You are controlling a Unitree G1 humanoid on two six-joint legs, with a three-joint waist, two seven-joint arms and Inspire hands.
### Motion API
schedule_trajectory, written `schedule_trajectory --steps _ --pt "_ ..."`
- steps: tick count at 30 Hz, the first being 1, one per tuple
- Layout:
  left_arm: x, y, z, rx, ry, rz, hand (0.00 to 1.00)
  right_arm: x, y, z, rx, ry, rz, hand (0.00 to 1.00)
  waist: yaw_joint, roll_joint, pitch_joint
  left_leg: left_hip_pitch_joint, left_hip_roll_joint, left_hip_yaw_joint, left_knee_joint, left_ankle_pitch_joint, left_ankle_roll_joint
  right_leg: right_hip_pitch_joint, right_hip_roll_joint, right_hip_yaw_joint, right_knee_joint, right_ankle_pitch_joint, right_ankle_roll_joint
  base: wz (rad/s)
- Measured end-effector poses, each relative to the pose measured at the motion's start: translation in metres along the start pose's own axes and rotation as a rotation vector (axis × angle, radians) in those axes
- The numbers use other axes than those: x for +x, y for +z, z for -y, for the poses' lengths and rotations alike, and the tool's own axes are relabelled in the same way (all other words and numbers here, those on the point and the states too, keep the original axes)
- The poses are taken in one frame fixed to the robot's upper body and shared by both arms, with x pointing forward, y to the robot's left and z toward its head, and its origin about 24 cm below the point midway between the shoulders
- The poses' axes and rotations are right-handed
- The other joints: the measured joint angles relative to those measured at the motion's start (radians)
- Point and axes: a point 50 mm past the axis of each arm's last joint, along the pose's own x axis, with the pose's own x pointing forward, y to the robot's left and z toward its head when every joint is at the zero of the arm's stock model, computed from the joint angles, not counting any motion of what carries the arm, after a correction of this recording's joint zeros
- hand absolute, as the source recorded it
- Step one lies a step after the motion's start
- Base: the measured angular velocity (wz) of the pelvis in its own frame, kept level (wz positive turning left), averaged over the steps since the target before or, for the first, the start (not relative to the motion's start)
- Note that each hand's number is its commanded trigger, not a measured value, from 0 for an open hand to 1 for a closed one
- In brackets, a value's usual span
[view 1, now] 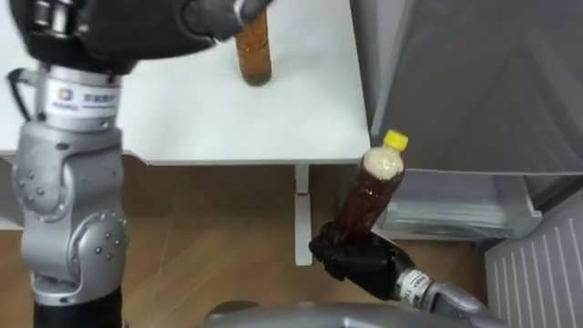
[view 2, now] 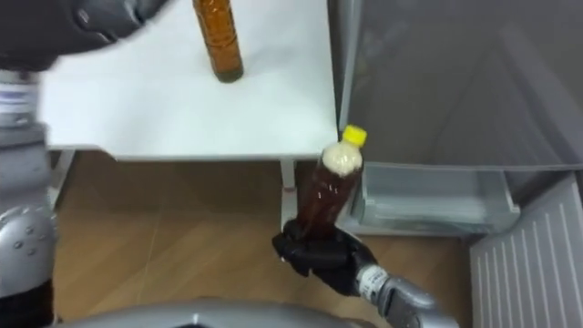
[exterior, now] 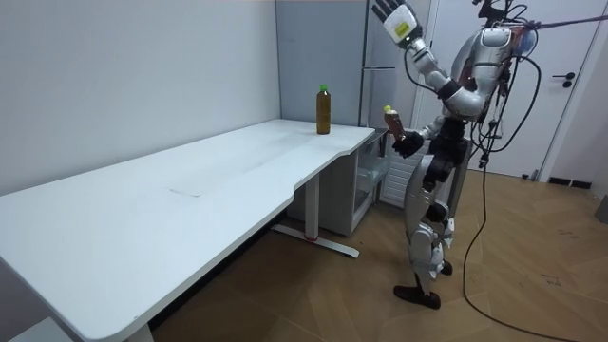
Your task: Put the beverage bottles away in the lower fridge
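A yellow-capped bottle [view 1: 369, 196] of brown drink tilts in the right hand [view 1: 360, 260], whose fingers curl round its base, in front of the open lower fridge [view 1: 455, 219]. A second bottle [view 1: 253, 55] stands on the tabletop [view 1: 228, 118]. The left hand [exterior: 390, 13] is raised high with its fingers straight. No label can be read.

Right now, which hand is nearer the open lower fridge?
Right. The right hand, holding a bottle, is low, just in front of the lower fridge; the left hand is raised high above it.

Held bottle [view 1: 369, 196]: brown, yellow cap. Table bottle [view 1: 254, 55]: amber. Table [view 1: 228, 118] white. Right hand [view 1: 360, 260] black.
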Motion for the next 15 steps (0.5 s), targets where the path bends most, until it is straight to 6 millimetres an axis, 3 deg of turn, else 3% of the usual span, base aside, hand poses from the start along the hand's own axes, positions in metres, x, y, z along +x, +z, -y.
schedule_trajectory --steps 1,7,8,11,15 --pt "-0.001 0.006 -0.009 0.106 0.07 0.027 0.0 -0.004 -0.003 0.002 0.003 -0.026 0.005 1.0 0.017 0.006 -0.0039 0.004 0.0 -0.001 0.0 0.001 -0.001 0.002 0.0 -0.001 0.0 0.0 -0.001 0.0" --pt "-0.011 0.036 -0.041 0.617 0.403 0.202 0.0 -0.016 -0.006 0.012 0.018 -0.094 0.047 1.0 0.051 0.002 -0.0049 0.004 -0.009 -0.034 -0.004 0.002 -0.002 0.026 -0.003 -0.033 -0.015 -0.001 -0.001 0.14" --pt "-0.012 0.039 -0.044 0.63 0.434 0.222 0.0 -0.018 -0.007 0.012 0.024 -0.099 0.049 1.0 0.055 -0.003 -0.004 0.005 -0.011 -0.037 -0.005 0.002 -0.002 0.029 -0.004 -0.037 -0.015 -0.002 0.0 0.19" --pt "-0.019 0.051 -0.06 0.673 0.582 0.299 0.0 -0.025 -0.015 0.013 0.039 -0.124 0.036 1.0 0.083 -0.002 -0.0113 0.007 -0.016 -0.048 -0.006 0.002 -0.002 0.041 -0.007 -0.052 -0.026 -0.005 0.002 0.13" --pt "-0.037 0.054 -0.096 0.687 0.775 0.258 0.0 -0.031 -0.02 0.012 0.044 -0.157 0.035 1.0 0.117 0.01 -0.0103 0.025 -0.018 -0.053 -0.005 0.001 -0.003 0.06 -0.006 -0.055 -0.034 -0.009 0.001 0.02"
